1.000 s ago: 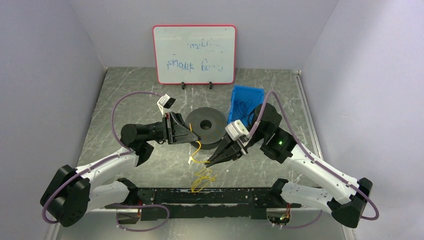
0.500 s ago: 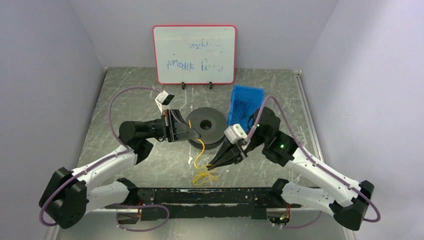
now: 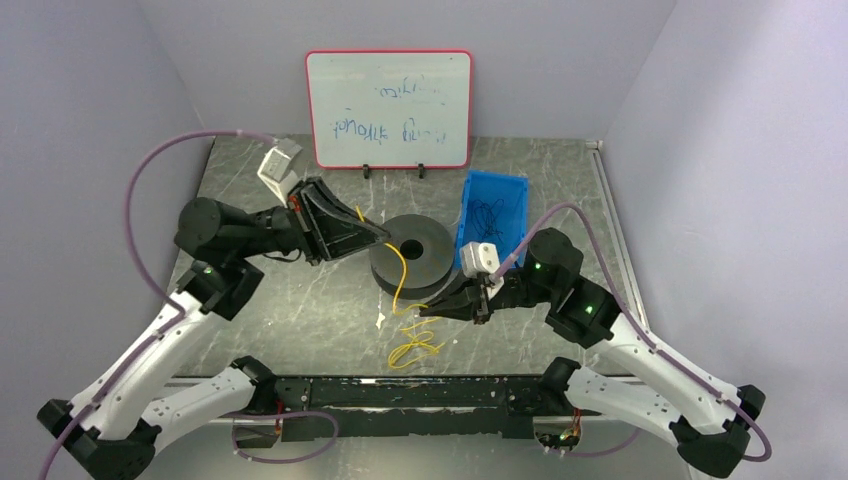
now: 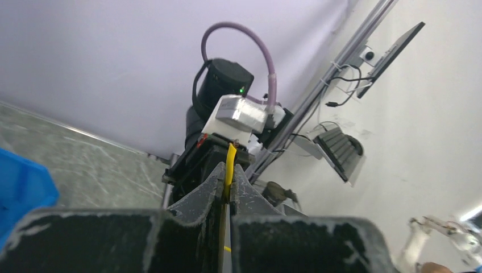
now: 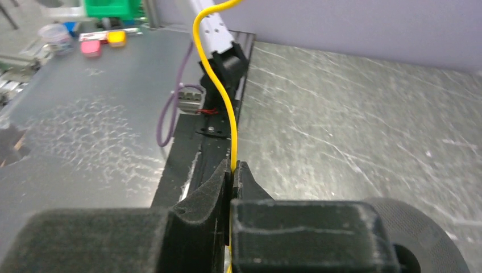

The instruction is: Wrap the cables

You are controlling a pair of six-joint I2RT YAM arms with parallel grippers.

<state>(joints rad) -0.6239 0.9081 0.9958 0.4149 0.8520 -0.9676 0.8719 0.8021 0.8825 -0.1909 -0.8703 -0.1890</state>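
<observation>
- Down at the near edge, the black rail (image 3: 420,392) runs across between the two arm bases.
- Just beyond it, a loose tangle of the yellow cables (image 3: 410,350) lies in loops on the grey marbled table (image 3: 300,310).
- From that tangle the strand climbs to the right gripper (image 3: 428,312), which points left and sits low, just in front of the spool.
- The right wrist view settles it: the right gripper (image 5: 233,170) has its jaws pressed together on the yellow strand (image 5: 219,85), which curves up from the tips in an S and leaves at the top of the view.
- Next comes the round black spool (image 3: 430,262) with a hole in its middle, and the cable crosses its near left side.
- Up that stretch the strand ends at the left gripper (image 3: 383,236), pointing right, its tips at the spool's left edge as seen from above.
- In the left wrist view, the left gripper (image 4: 227,187) is also clamped tight, with the yellow wire (image 4: 230,162) pinched between its fingers and poking out past the tips.
- So one yellow line runs between the two closed grippers.
- To the right of the spool is a blue bin (image 3: 465,220) with dark thin wires inside.
- Farthest back, a red-framed whiteboard (image 3: 390,108) stands against the wall.
</observation>
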